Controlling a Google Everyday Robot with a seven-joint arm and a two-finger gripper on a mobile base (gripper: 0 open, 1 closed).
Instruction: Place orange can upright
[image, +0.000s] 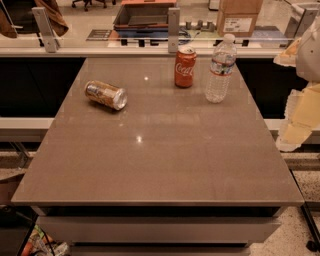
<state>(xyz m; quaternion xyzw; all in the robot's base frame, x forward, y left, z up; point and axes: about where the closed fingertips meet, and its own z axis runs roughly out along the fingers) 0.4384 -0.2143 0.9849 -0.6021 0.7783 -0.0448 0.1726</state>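
Note:
The orange can (105, 94) lies on its side on the grey table (160, 160), at the far left. Its label is mottled orange-tan and one silver end faces the front right. My gripper (300, 117) is at the right edge of the view, beyond the table's right side. It hangs off a white arm section (310, 50), far from the can and touching nothing on the table.
A red Coca-Cola can (185, 67) stands upright at the back centre. A clear plastic water bottle (220, 69) stands just right of it. A glass partition with metal posts (173, 29) runs behind the table's far edge.

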